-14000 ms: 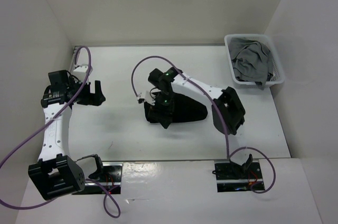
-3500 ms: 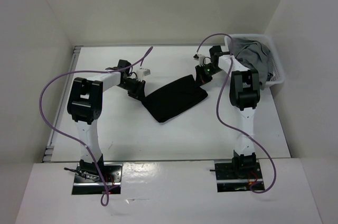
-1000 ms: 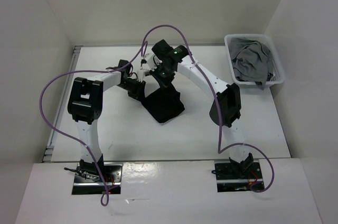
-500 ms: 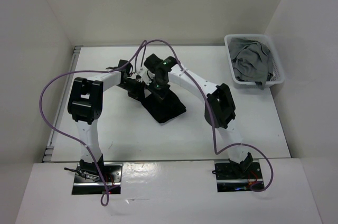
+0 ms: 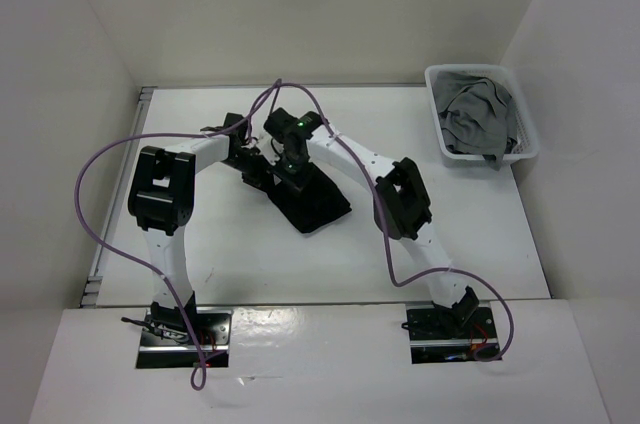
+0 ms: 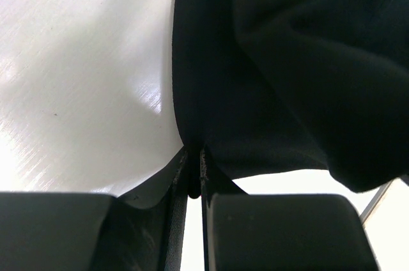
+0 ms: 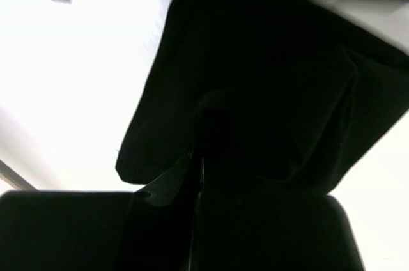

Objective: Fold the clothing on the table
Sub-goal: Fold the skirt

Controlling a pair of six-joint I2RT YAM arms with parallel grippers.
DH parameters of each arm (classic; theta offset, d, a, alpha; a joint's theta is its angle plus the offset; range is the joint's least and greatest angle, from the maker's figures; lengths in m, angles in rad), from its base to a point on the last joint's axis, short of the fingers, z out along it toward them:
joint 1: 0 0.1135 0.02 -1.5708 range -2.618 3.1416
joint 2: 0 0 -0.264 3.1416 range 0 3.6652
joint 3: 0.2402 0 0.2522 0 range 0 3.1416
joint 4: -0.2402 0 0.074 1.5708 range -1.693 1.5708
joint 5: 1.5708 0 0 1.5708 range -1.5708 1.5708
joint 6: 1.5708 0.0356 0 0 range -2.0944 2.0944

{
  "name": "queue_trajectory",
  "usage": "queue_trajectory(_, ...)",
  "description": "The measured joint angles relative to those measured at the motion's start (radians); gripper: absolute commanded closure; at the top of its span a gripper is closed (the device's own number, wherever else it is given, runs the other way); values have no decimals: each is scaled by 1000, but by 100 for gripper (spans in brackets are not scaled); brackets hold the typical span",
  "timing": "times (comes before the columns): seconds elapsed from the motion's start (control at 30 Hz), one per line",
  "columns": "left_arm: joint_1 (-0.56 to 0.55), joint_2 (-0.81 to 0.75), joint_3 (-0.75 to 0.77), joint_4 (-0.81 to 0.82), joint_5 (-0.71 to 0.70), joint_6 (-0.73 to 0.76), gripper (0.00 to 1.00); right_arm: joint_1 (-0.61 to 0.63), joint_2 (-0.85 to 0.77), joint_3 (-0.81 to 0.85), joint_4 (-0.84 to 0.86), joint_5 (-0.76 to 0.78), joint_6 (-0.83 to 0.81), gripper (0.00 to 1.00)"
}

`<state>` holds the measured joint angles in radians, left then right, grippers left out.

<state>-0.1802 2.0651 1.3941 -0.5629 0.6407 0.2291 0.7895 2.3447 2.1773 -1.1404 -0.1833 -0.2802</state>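
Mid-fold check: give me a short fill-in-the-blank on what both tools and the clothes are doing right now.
The left tool is shut on an edge of the ___ clothing lying on the table. The white basket holds a ___ garment. The right tool is shut on the same clothing, close beside the ___ tool.
Missing words: black; grey; left.

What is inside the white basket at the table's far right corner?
A crumpled grey garment fills the basket; anything beneath it, and the basket floor, is covered.
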Motion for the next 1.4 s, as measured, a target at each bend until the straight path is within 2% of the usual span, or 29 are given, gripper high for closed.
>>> queue_trajectory(0.23,0,0,0,0,0,0,84,4,41,105,-18,4,3,98)
queue_trajectory(0.33,0,0,0,-1,0,0,84,6,51,121,-27,4,8,87)
queue_trajectory(0.37,0,0,0,-1,0,0,84,7,52,121,-28,4,10,77)
queue_trajectory(0.4,0,0,0,-1,0,0,84,7,52,121,-31,3,13,71)
queue_trajectory(0.5,0,0,0,-1,0,0,84,12,52,121,-33,0,14,60)
queue_trajectory(0.73,0,0,0,-1,0,0,84,31,52,124,-47,-25,11,54)
queue_trajectory(0.8,0,0,0,-2,0,0,82,31,51,134,-63,-39,4,49)
queue_trajectory(0.9,7,-5,0,-5,-5,3,76,31,41,140,-82,-51,-13,43)
queue_trajectory(0.97,16,-17,0,-16,-23,6,63,32,17,135,-92,-60,-30,38)
queue_trajectory(1.03,42,-39,-1,-30,-41,11,55,32,-36,112,-97,-62,-43,32)
queue_trajectory(1.07,64,-56,-2,-42,-46,11,45,32,-80,77,-88,-58,-52,31)
queue_trajectory(1.17,145,-145,-6,-72,-79,15,25,33,-235,-48,-62,-28,-64,27)
queue_trajectory(1.27,204,-274,-6,-87,-119,11,16,31,-392,-205,-16,19,-69,23)
queue_trajectory(1.4,188,-410,27,-97,-95,4,13,13,-499,-399,58,99,-68,20)
